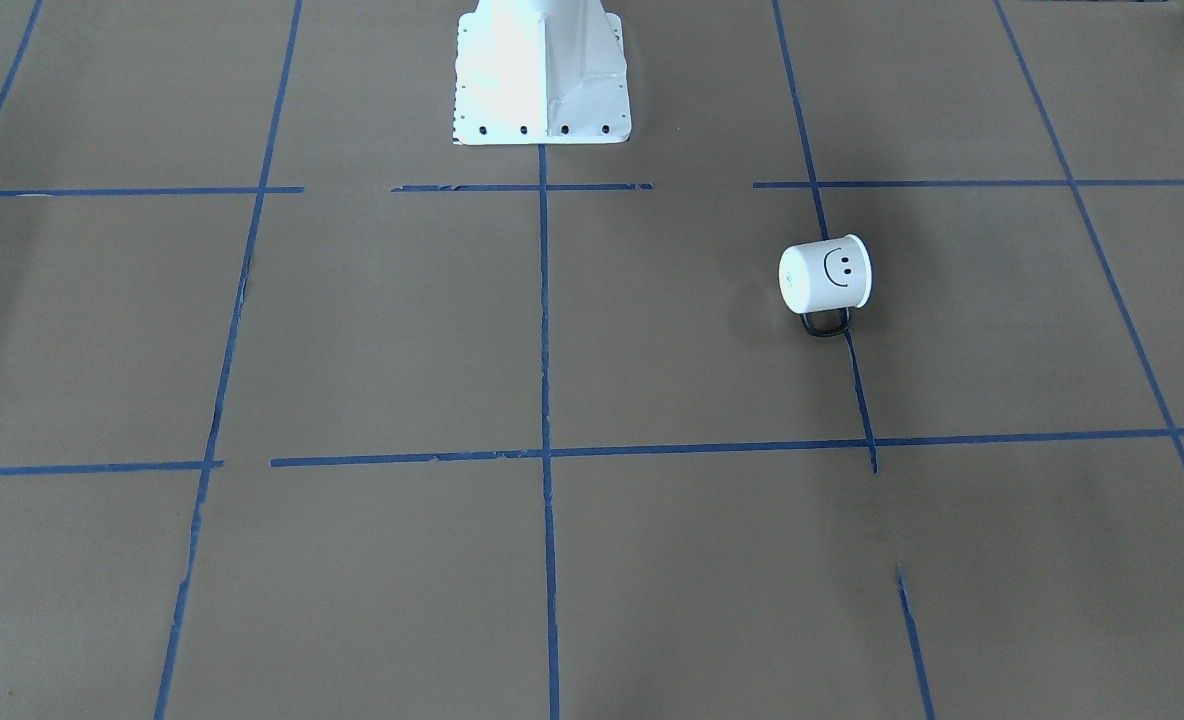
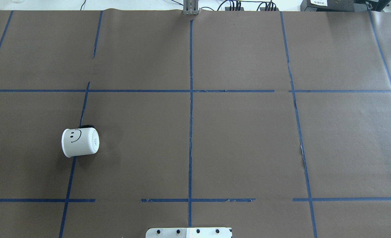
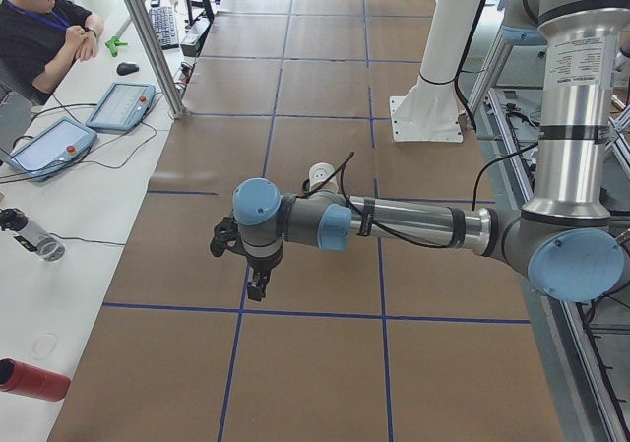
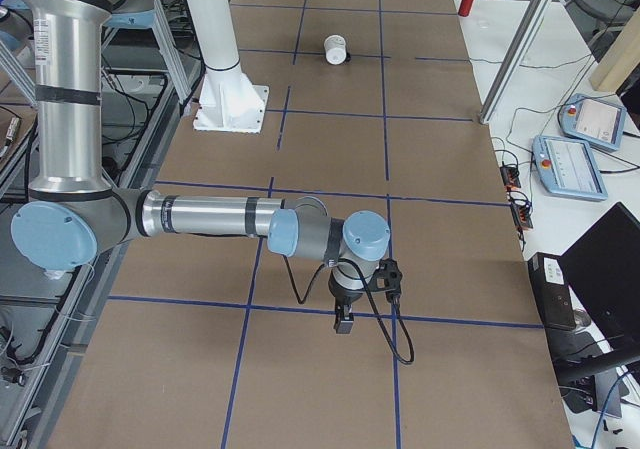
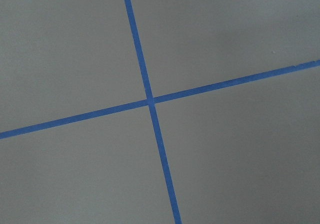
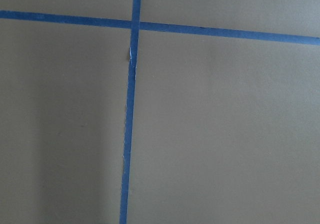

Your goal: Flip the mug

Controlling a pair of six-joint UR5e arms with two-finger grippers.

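Here, front-facing view: the mug [image 1: 825, 275] lies on its side on the brown tabletop [image 1: 372, 330], in the robot's left half, roughly midway between the robot's edge and the operators' edge. Its flat bottom points toward the middle of the tabletop and its mouth toward the left edge. The smiley face looks up, and the black handle [image 1: 825, 324] rests on the paper on the operators' side. The mug lies across a blue tape line [image 1: 857, 380]. The white pedestal [image 1: 542, 80] stands at the robot's edge.

Overhead view: the mug [image 2: 80, 142] sits on the same tape line [image 2: 70, 175], well apart from the pedestal [image 2: 189, 232] at the robot's edge. Only a sliver of its handle peeks out on the far side.

Left side view: the left arm [image 3: 413, 223] stretches low across the tabletop toward the operators' edge. The left claw [image 3: 255, 290] points down above the paper, and I cannot tell whether its fingers stand wide or narrow. The mug [image 3: 319, 174] shows partly behind the forearm, farther from the left edge than the claw and apart from it. A person [image 3: 39, 19] sits at a desk beside the operators' edge.

Right side view: the right arm [image 4: 200, 214] reaches out near the right edge. The right claw [image 4: 343, 321] points down well above the paper beside a tape line, and its gap cannot be told either. The mug [image 4: 336, 48] lies small and far off toward the left edge.

Left wrist view: brown paper with a tape crossing [image 5: 151, 102].

Right wrist view: brown paper with a tape crossing [image 6: 135, 24] near the top.
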